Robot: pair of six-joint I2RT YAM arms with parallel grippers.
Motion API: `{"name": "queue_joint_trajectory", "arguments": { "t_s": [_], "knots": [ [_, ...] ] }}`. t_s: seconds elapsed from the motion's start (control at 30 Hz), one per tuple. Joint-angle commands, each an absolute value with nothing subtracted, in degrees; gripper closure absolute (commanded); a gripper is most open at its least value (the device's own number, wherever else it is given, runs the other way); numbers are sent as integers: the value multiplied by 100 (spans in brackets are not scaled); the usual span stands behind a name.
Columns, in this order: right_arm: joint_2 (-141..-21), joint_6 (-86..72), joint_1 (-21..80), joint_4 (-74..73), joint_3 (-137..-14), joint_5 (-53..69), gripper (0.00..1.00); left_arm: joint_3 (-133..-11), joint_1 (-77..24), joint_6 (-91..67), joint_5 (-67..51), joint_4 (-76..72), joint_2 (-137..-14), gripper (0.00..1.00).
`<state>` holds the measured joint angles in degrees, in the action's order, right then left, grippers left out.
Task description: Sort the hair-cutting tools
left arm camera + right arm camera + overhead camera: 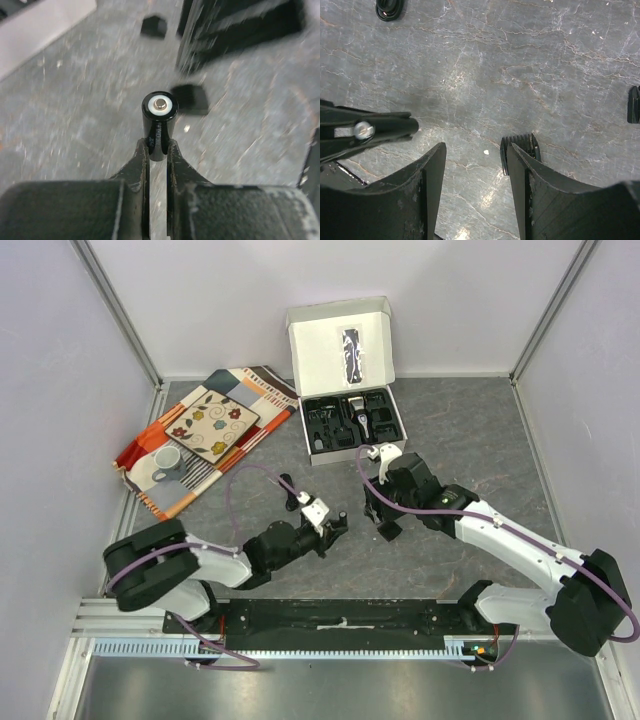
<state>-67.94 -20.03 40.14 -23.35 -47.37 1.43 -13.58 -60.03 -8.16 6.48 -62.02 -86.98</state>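
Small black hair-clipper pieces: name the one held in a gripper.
The small black cylinder with white-ringed end, pinched by the left gripper; the black toothed comb lies loose.

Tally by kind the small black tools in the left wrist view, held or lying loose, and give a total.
cylinder, clamped in the left pincer: 1
black pieces on the table, squarish but blurred, one far, one near: 2
Total: 3
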Motion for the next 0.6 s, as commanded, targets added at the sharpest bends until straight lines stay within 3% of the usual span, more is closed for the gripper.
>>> {"name": "queue_joint_trajectory", "arguments": {
  "t_s": [0.0,0.17,0.3,0.57],
  "knots": [
    [-6671,-2057,4052,-2391,-4922,114,41,-1836,-6038,-1098,255,-4801,-7685,98],
    [-6592,-2022,4061,-2566,-5080,36,41,-2879,-6038,-1160,-210,-2099,-7146,98],
    [-6627,-1960,4061,-3005,-5396,-596,40,-3865,-6038,-1274,-212,-385,-7417,98],
    [-6776,-2127,4061,-3524,-5704,-1827,39,-6016,-5863,-1617,422,1440,-8226,98]
  ]
}}
